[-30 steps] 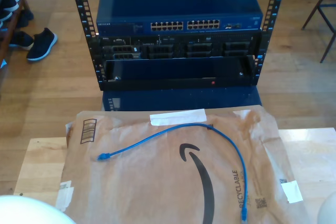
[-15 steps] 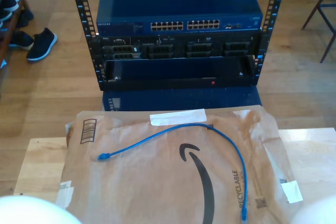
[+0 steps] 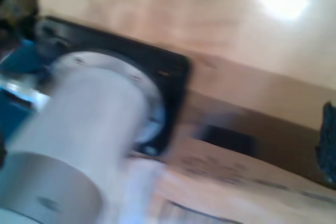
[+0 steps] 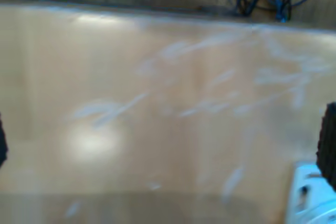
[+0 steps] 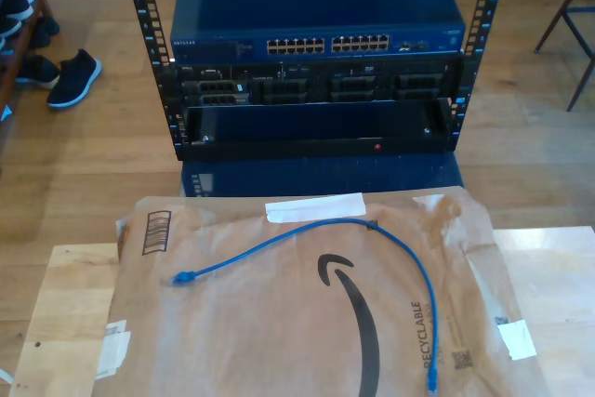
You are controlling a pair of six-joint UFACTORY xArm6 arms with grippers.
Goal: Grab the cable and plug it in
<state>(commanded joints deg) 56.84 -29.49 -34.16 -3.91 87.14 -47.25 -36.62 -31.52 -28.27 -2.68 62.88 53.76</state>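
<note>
Exterior view: the white arm shapes at the lower corners a moment ago have gone; the cable (image 5: 184,278) lies untouched across the brown paper mailer (image 5: 279,341), centre frame, the network switch (image 5: 316,39) above.

Wrist views: blurred (motion); both grippers are open. Grasp not begun.

In the exterior view, a brown paper mailer (image 5: 307,323) lay across the lower half of the frame. The word "RECYCLABLE" (image 5: 429,335) ran vertically in black near its lower right, beside a large black curved-arrow smile logo (image 5: 358,318). A black barcode (image 5: 158,231) was printed at its upper left, its digits too small to read. White lettering on the blue network switch (image 5: 316,42), upper centre, was illegible.
</note>
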